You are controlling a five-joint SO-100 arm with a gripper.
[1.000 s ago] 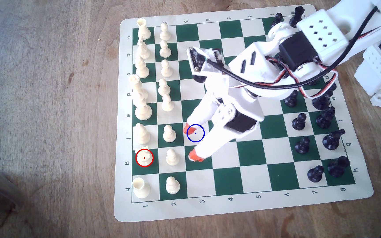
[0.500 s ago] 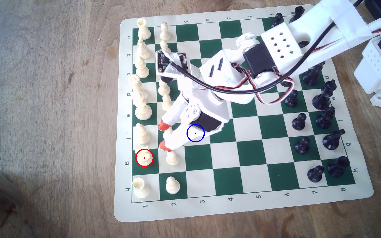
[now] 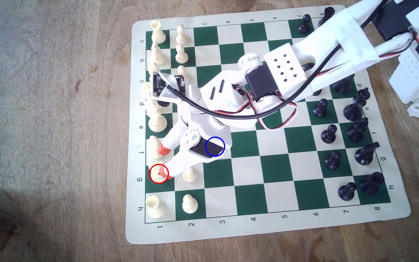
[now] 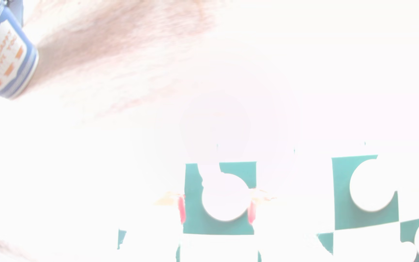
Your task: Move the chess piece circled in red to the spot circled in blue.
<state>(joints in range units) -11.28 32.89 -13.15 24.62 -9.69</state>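
The white knight [image 3: 158, 173] stands on its green square near the exterior view's left edge of the board [image 3: 253, 226]. The fingers [image 3: 164, 150] are part open, not yet around it, so this is the reach; next they must get around it and close, then lift towards the blue-ringed square [image 3: 222, 154].

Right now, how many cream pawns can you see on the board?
5 cream pawns, all in column 2: rows a, b, c, g and h. The arm covers rows d to f, so more may be hidden.
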